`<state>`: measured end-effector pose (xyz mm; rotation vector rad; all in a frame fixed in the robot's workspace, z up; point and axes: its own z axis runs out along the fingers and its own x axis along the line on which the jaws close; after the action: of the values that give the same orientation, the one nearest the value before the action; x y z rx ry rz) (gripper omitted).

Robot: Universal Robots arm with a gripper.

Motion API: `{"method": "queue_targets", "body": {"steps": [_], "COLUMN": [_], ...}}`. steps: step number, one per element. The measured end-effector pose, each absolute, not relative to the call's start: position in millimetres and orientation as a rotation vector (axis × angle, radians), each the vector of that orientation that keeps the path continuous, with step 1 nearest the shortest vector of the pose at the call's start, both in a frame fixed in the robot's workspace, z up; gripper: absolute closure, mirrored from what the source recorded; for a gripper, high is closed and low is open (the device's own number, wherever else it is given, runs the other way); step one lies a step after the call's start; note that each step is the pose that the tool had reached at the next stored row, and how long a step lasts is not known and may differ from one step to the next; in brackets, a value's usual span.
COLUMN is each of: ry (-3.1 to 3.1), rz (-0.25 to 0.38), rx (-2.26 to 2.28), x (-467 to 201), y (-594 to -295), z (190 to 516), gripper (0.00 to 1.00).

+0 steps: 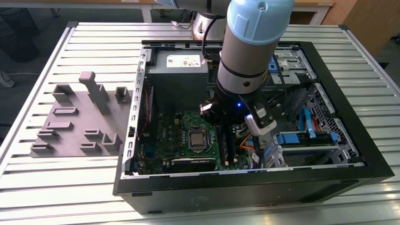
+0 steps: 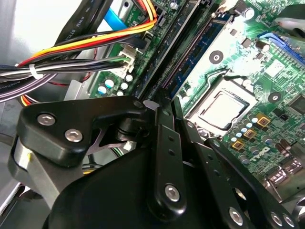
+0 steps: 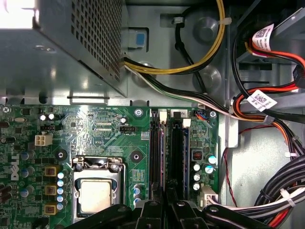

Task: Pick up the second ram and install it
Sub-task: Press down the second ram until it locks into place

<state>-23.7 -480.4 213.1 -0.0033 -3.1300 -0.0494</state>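
My gripper [image 3: 167, 210] has its jaws nearly together, pinching what looks like the second ram [image 3: 161, 157], edge-on in the memory slot [image 3: 156, 143] beside the CPU socket [image 3: 97, 191]. If it's tilted, pressing could jam or flex it.

You are looking at a table [image 1: 75, 47] built of pale metal slats running across the exterior view, with grooves between them. A grey fixture tray [image 1: 78, 119] is lying flat on it toward the exterior view's left, its blocky posts and small ledges standing up from the base. Just beside the tray, toward the exterior view's right, an open black computer case [image 1: 250, 185] is lying on its side on the slats, its open face turned upward. The tray's edge is sitting close against the case's wall. Bare slats are showing around both, along the table's near and far edges.
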Motion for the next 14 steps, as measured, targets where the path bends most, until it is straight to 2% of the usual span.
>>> {"method": "queue_targets", "body": {"steps": [14], "ry": [-3.13], "rz": [-0.049], "rx": [0.004], "x": [-23.7], "y": [-480.4], "z": [211.9], "gripper": [0.86]}}
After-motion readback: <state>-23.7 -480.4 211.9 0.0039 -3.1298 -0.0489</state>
